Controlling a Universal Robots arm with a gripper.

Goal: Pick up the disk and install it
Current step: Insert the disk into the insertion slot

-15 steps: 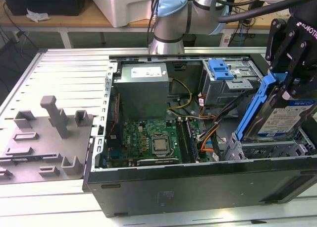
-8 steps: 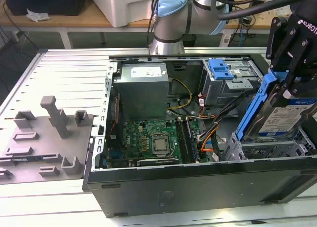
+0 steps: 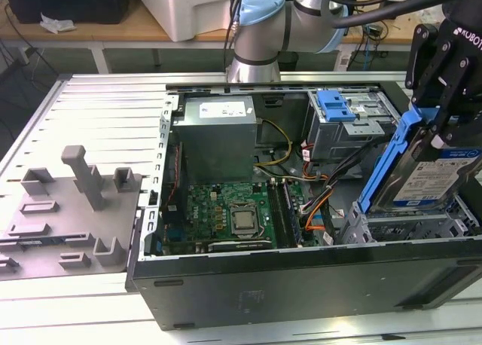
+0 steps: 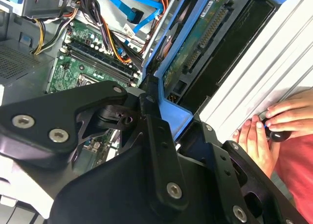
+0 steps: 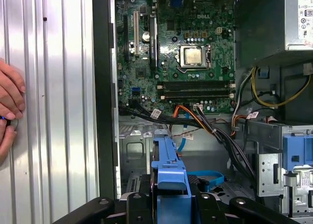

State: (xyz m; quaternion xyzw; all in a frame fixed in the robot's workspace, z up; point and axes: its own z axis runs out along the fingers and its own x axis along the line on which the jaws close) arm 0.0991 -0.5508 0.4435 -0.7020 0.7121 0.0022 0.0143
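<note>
In the exterior view my black gripper (image 3: 435,128) is shut on the disk (image 3: 428,178), a silver drive with a white-and-blue label in a blue carrier bracket. I hold it steeply tilted, its lower end over the grey drive bay (image 3: 403,228) at the front of the open computer case, on the exterior view's right. The second wrist view shows the disk's green circuit-board underside (image 4: 195,43), with the black fingers (image 4: 152,123) clamping the blue carrier. In the first wrist view the carrier's blue edge (image 5: 166,170) runs straight out from the gripper (image 5: 168,204).
The open case holds a motherboard (image 3: 230,209), a grey power supply (image 3: 218,134), cable bundles (image 3: 316,187) and a second drive cage with a blue tab (image 3: 335,104). A grey fixture plate (image 3: 68,202) lies at the exterior view's left. A person's hands (image 4: 271,123) rest beside the case.
</note>
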